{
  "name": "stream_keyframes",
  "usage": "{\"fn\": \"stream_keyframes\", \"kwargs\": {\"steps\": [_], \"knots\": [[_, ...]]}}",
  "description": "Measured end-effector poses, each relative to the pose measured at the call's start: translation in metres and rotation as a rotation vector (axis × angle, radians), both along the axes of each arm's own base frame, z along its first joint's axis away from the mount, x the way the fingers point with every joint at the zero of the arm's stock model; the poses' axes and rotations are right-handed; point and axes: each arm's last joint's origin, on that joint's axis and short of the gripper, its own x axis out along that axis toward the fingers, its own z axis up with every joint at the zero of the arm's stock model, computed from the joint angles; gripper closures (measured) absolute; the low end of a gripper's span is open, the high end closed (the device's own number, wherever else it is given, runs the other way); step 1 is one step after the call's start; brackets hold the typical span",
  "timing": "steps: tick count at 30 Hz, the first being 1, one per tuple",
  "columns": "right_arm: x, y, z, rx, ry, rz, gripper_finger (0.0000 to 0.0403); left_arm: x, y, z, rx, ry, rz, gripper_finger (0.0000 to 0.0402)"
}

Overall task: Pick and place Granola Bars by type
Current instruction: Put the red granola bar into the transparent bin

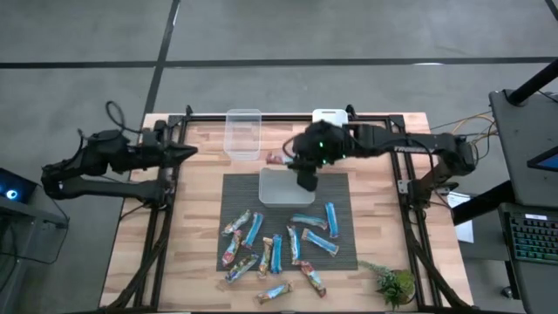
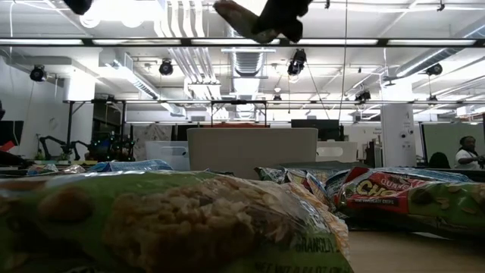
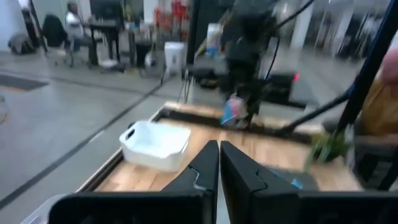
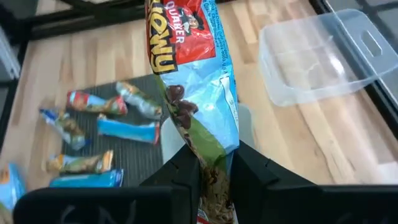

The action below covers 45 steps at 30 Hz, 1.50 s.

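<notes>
Right hand [image 4: 214, 171] clenched on one end of a multicoloured granola bar [image 4: 193, 81], held aloft above the bench [image 1: 200, 218] near the far edge of the dark mat [image 1: 340, 187], between two clear tubs. Left hand [image 3: 219, 163] shut and empty, moving high above the bench's left edge.

Risks noted:
- Grip taken at the wrapper's tip only; bar hangs long from the fingers. Likely to swing or slip out during travel, landing outside either tub.
- Two tubs close together; a release slightly off line could drop the bar into the wrong one, or onto a rim, spoiling the sort by type.
- Crinkly wrapper may cling to a finger on release and drag.

Containers:
- Tub on the mat [image 1: 281, 186]: clear, contents not discernible; appears empty from above.
- Tub at the far edge [image 1: 243, 133]: clear, on bare wood, nothing visible inside.
- White object [image 1: 330, 116] at the far edge; nature unclear.

Remaining bars [image 1: 279, 249], blue and multicoloured, scattered unsorted on the mat's near half, one just off its near edge. Small plant [image 1: 394, 281] at the near right corner, well apart.
</notes>
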Motion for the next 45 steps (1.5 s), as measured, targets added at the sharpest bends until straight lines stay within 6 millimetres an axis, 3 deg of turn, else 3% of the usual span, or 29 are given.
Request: {"fn": "stream_keyframes", "kwargs": {"steps": [8, 13, 24, 37, 45], "knots": [[0.007, -0.035, -0.005, 0.041, -0.041, -0.08, 0.0347, -0.008, 0.0, -0.031, 0.049, 0.017, 0.003, 0.0401], [0.018, -0.045, -0.014, 0.049, -0.032, -0.08, 0.0346, -0.003, 0.0, -0.043, 0.043, 0.021, 0.003, 0.0401], [0.072, -0.076, -0.024, 0.082, -0.06, -0.047, 0.0346, 0.004, 0.0, -0.077, 0.114, -0.129, -0.005, 0.0401], [0.096, -0.165, -0.022, 0.147, 0.034, -0.18, 0.0346, 0.0, -0.002, -0.119, 0.073, -0.123, -0.066, 0.0401], [0.104, -0.187, -0.039, 0.163, 0.02, -0.179, 0.0346, 0.004, -0.002, -0.138, 0.053, -0.142, -0.076, 0.0401]]}}
